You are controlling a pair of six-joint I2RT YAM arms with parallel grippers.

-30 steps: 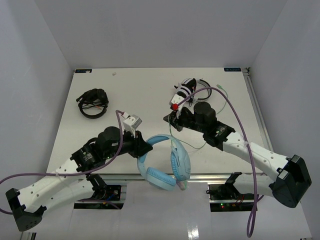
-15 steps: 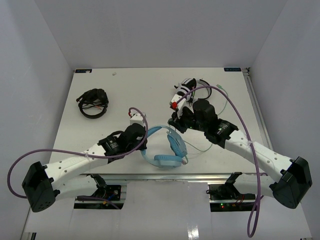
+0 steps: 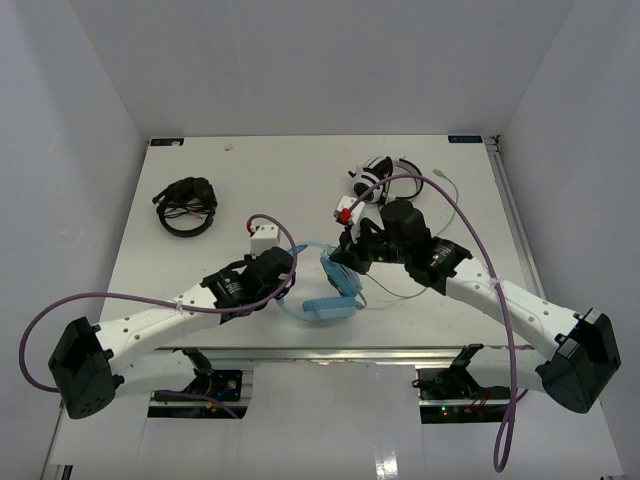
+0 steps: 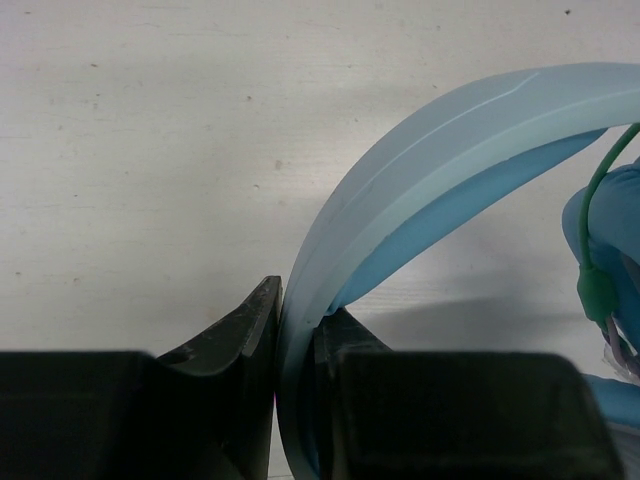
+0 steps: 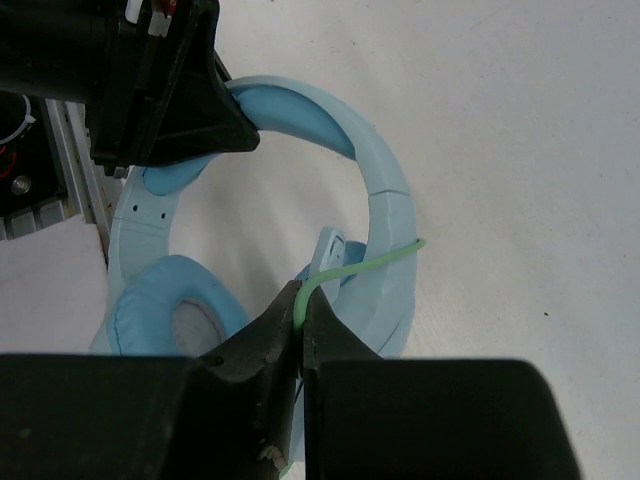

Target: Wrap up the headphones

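The light blue headphones (image 3: 330, 303) hang over the table's front middle, held from both sides. My left gripper (image 3: 291, 279) is shut on the wide headband (image 4: 420, 170), which passes between its jaws (image 4: 300, 320) and arcs off to the right. My right gripper (image 3: 344, 262) is shut on the thin pale green cable (image 5: 370, 262), just above the headband's side (image 5: 385, 210) and one ear cup (image 5: 165, 320). In the left wrist view the cable (image 4: 595, 270) runs down at the right edge. The rest of the cable trails to the right on the table (image 3: 400, 293).
Black headphones (image 3: 186, 205) lie at the back left. White-and-black headphones (image 3: 378, 172) lie at the back right, behind my right arm. The table's front rail (image 3: 300, 352) is just near of the blue headphones. Purple arm cables loop above both arms.
My left gripper has carried the headphones from over the front edge back over the table. My right gripper, shut on the cable, has shifted slightly toward the front and nearer to them.
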